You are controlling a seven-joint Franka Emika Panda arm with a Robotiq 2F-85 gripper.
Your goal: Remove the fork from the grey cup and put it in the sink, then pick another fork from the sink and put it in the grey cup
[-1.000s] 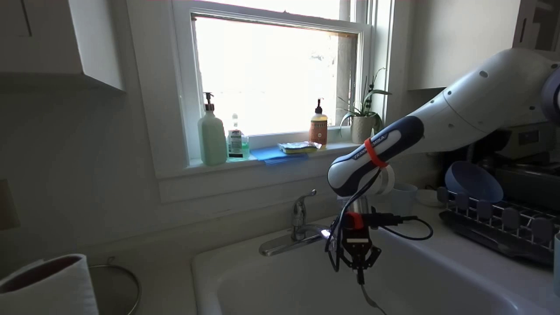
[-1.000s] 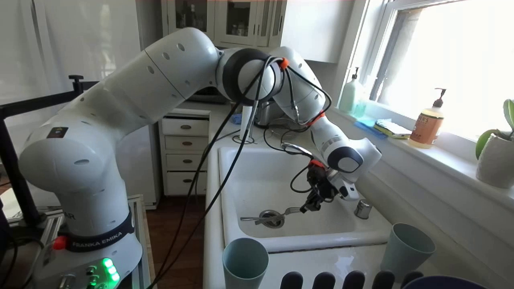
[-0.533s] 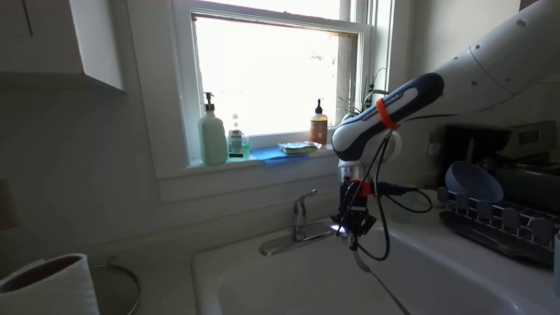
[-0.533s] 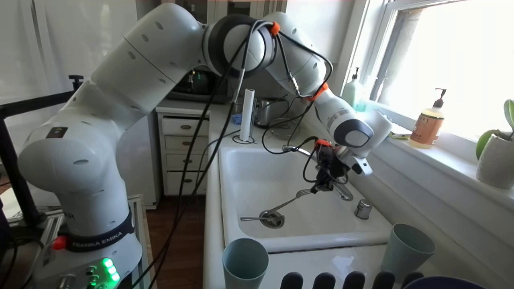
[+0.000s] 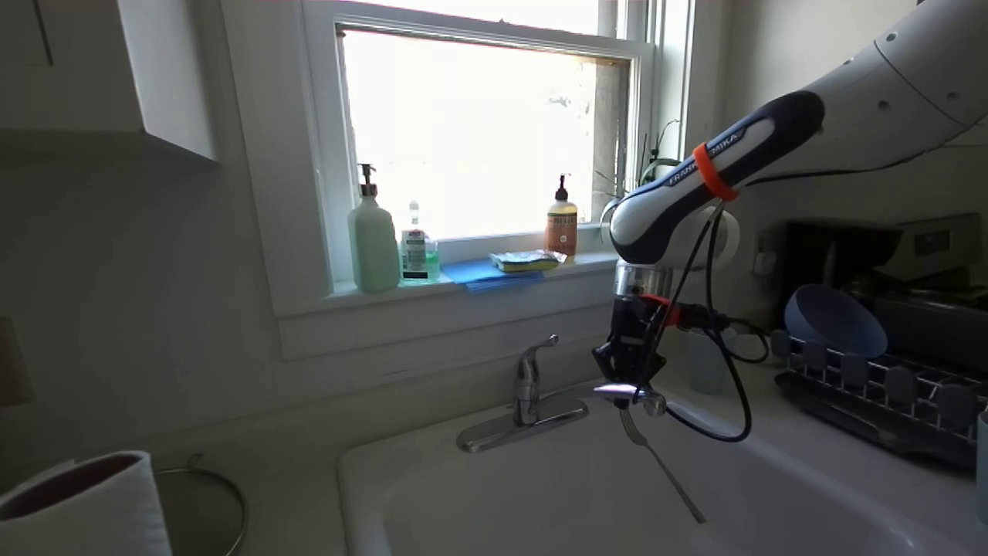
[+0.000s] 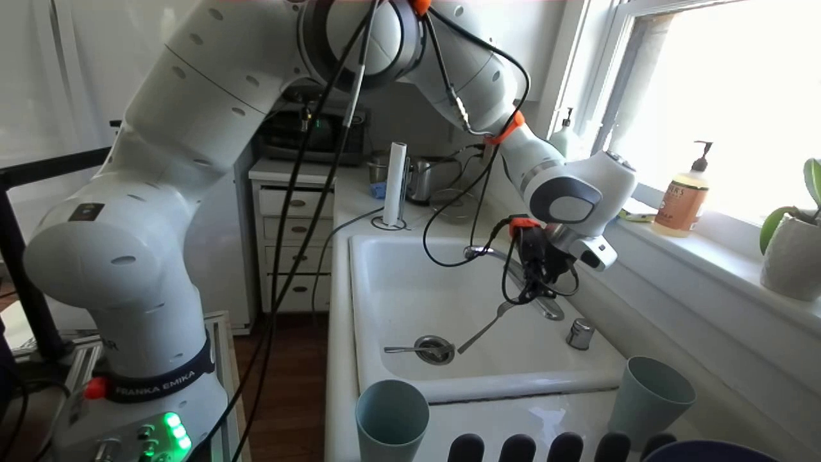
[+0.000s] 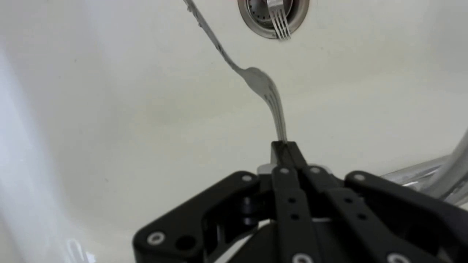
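My gripper (image 7: 284,143) is shut on the tines of a silver fork (image 7: 259,82). The fork hangs slanted, handle down, over the sink (image 6: 365,301); it also shows in both exterior views (image 5: 662,465) (image 6: 482,330). A second fork (image 6: 401,350) lies across the drain, its tines visible in the wrist view (image 7: 279,22). Two pale grey-green cups stand beside the sink: a near cup (image 6: 392,420) and a cup by the wall (image 6: 649,398). I cannot tell which is the grey cup. In an exterior view a cup (image 5: 706,363) is partly hidden behind the arm.
The chrome tap (image 5: 529,386) reaches over the sink close to my gripper. A dish rack (image 5: 880,386) with a blue bowl (image 5: 837,320) stands on the counter. Soap bottles (image 5: 376,239) and a plant (image 6: 792,256) line the sill.
My gripper has risen with the fork in it and shifted toward the tap and window side. The fork's handle has lifted away from the drain. The second fork and the cups have not moved.
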